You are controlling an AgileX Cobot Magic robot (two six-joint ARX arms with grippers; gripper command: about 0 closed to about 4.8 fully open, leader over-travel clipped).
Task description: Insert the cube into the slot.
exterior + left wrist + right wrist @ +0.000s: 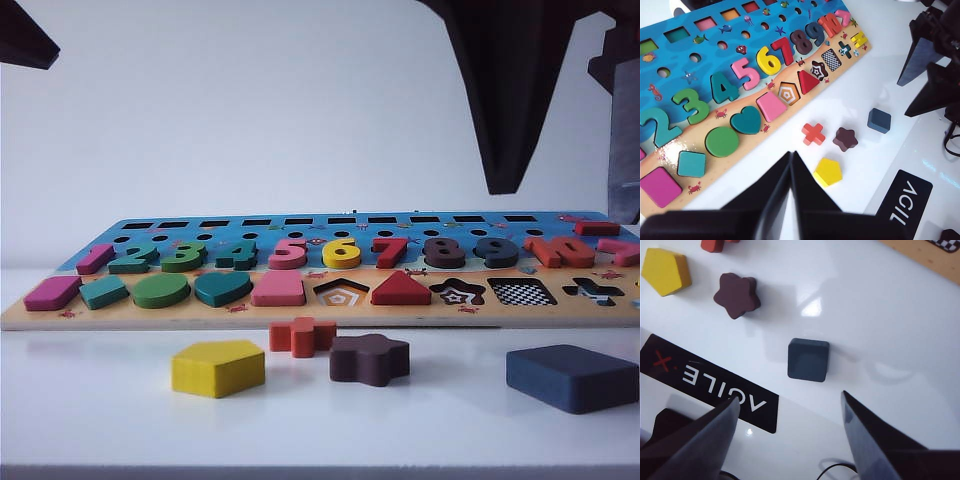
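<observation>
Here, the cube is a flat, dark navy-blue square block with rounded corners, lying loose on the white tabletop in front of the puzzle board, rightmost of the loose pieces. From left to right these are a yellow pentagon block, a red cross block, a dark brown star block and the cube, all apart from one another, with bare tabletop around the cube. The left tool hangs over the near tabletop, fingers together. The right tool hangs above the cube, fingers apart, holding nothing. On the board, the slot, a square recess with a checkerboard floor, stands unfilled between the star-shaped recess and the cross-shaped recess.
</observation>
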